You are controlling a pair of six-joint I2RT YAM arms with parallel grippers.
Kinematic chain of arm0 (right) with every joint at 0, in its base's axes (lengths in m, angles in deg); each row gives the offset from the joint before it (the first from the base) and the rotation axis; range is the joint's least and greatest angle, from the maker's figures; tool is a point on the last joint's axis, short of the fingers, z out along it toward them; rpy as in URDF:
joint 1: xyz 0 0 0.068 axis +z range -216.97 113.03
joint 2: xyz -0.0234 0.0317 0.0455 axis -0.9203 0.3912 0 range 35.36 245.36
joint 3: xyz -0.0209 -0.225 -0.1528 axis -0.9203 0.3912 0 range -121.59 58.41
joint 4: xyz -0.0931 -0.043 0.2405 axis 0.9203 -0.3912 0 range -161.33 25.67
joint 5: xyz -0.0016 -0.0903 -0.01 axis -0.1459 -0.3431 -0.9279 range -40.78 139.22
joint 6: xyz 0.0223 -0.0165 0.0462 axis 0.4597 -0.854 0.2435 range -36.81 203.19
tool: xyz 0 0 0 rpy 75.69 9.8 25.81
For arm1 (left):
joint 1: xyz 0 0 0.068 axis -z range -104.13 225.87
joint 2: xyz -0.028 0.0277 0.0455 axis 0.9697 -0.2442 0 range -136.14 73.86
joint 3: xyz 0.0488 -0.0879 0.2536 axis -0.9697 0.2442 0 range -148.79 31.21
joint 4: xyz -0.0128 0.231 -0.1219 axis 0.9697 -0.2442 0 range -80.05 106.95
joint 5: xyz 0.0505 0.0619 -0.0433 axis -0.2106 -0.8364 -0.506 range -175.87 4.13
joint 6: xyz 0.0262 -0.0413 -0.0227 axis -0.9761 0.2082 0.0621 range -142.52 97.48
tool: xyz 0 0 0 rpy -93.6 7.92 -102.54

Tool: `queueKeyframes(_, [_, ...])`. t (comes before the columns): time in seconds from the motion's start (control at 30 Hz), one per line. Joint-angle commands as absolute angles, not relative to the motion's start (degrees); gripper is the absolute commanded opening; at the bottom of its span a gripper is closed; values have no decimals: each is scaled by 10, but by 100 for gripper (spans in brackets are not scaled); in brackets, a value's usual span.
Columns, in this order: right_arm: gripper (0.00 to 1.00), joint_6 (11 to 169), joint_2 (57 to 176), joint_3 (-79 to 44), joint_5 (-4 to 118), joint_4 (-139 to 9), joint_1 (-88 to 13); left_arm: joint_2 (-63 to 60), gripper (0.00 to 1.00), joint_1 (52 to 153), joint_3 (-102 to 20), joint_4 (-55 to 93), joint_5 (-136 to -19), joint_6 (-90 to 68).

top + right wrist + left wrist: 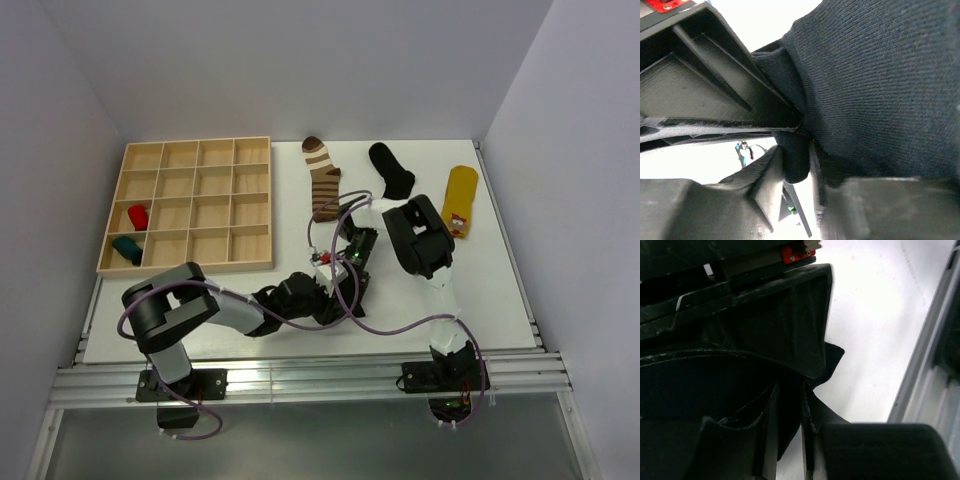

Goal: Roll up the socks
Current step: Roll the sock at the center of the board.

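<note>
A dark knitted sock (pixel 880 85) is held between both grippers near the table's middle. In the right wrist view a fold of it fills the gap of my right gripper (pixel 796 160), which is opening. In the left wrist view my left gripper (pixel 789 407) is shut on black fabric of the same sock (pixel 832 357), under a finger of the right gripper. From above, the left gripper (pixel 322 283) and right gripper (pixel 352 252) meet tip to tip and hide that sock. A brown-and-cream striped sock (pixel 322 180), a plain black sock (pixel 392 170) and a yellow sock (pixel 460 200) lie flat behind them.
A wooden compartment tray (pixel 190 205) sits at the back left, with a red roll (pixel 137 216) and a teal roll (pixel 127 250) in its left cells. Purple cables (pixel 350 310) loop over the arms. The table's metal rail (pixel 935 355) runs along the front.
</note>
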State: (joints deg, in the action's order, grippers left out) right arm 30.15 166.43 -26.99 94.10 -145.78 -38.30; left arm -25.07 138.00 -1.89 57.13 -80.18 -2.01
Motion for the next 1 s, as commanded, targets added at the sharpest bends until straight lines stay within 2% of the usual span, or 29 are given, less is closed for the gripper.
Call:
queueKeyframes(0.0, [35, 307, 1629, -249, 939, -1400, -387, -282, 4, 1374, 11, 564, -738, 30])
queueKeyframes(0.03, [37, 310, 1623, -247, 947, -1395, -390, -288, 0, 1365, 15, 578, -730, 47])
queueKeyframes(0.2, [44, 318, 1564, -232, 976, -1369, -416, -321, 0, 1313, 44, 640, -631, 111])
queueKeyframes(0.43, [46, 393, 1452, -188, 968, -1256, -487, -376, 1, 1240, 21, 639, -502, 182])
queueKeyframes(0.57, [46, 413, 1335, -124, 932, -1162, -507, -407, 0, 1214, -7, 643, -433, 248])
queueKeyframes(0.8, [52, 388, 1149, 46, 889, -1006, -491, -435, 0, 1187, -44, 614, -377, 363])
queueKeyframes(0.97, [53, 380, 1079, 139, 839, -943, -410, -433, 0, 1181, -75, 543, -371, 394])
